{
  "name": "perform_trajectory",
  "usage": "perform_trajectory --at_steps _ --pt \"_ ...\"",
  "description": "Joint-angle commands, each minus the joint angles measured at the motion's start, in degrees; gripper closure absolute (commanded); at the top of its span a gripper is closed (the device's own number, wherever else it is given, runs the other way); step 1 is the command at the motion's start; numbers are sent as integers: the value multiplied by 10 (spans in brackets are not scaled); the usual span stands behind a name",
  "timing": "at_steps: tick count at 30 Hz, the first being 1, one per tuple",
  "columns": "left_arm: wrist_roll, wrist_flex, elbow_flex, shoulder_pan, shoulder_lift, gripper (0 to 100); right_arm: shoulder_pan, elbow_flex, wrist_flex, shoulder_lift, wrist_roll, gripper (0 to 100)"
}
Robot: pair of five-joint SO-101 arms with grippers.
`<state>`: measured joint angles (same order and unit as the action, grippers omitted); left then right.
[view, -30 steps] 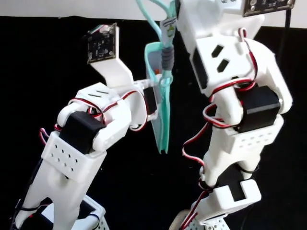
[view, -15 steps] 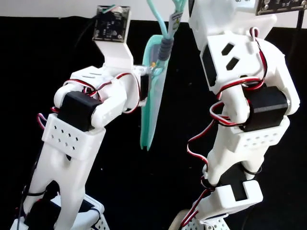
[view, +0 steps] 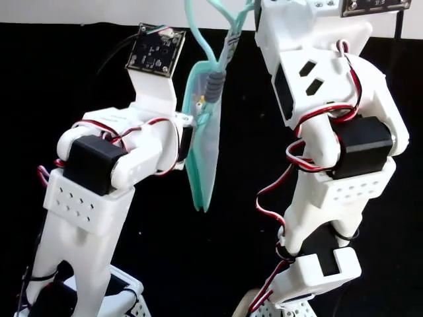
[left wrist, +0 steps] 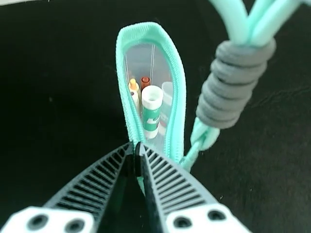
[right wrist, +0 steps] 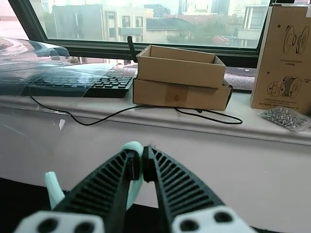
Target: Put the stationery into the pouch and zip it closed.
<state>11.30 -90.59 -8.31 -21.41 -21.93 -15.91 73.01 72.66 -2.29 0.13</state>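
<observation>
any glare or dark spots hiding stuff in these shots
Left wrist view: the pouch is lit inside enough to show the stationery. Right wrist view: bright window daylight behind the right gripper, no glare on it. High view: black table shows no shadows.

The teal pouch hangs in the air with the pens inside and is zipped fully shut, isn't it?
Not quite. The pouch hangs in the air with the pens inside, but it is not zipped shut: the left wrist view shows its mouth gaping open, with the left gripper clamped on its edge.
</observation>
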Motion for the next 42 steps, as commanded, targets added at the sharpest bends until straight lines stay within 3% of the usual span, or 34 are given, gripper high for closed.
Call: perform_trajectory --at_steps 1,8,14,17,42 --pt "-2 -22 -1 0 7 989 7 1 5 17 -5 993" --pt "-3 -23 -2 0 7 985 7 1 7 17 -5 993" --pt "-3 -23 2 -36 7 815 7 1 7 17 -6 993" --pt "-3 -22 -1 -51 8 777 7 1 7 17 -6 993" --pt "-4 -66 -27 -49 -102 769 7 1 7 17 -6 993"
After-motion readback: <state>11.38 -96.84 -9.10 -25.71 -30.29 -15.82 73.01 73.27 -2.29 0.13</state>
